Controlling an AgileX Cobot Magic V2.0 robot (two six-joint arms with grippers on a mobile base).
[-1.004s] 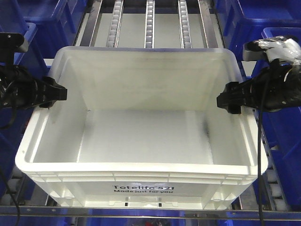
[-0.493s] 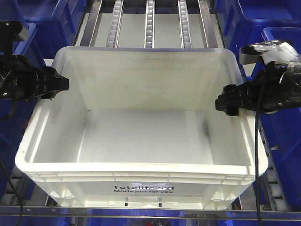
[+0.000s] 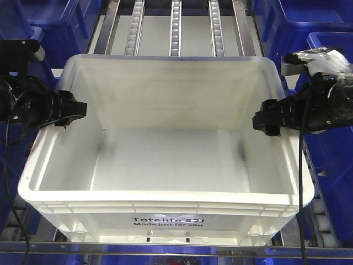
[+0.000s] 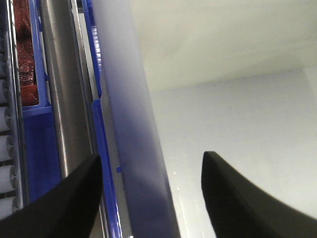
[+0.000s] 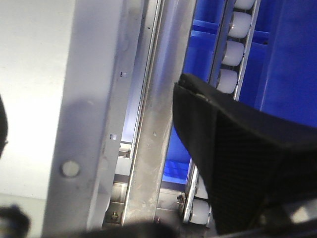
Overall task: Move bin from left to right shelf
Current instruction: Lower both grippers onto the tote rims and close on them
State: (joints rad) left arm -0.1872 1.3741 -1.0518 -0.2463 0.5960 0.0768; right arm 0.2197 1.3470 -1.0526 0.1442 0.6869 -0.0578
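Underneath, a steel shelf with strips of small white rollers (image 3: 175, 27) runs away from the camera. Dark blue plastic bins (image 3: 309, 22) crowd both flanks. A metal front rail (image 3: 83, 248) crosses the bottom edge.

The large white rectangular plastic tote (image 3: 165, 94) sits in the middle lane, close to the front rail. It is upright, with a thick rolled rim and a scuffed grey floor. Its near wall is ribbed, with black print (image 3: 168, 222) reading "Totelife 521 Made just for you".

The black left gripper (image 3: 74, 110) straddles the tote's left wall, one finger inside and one outside, with gaps showing on each side. The black right gripper (image 3: 263, 122) likewise spans the right wall, spread wide, its outer finger over the steel side rail (image 5: 148, 124).
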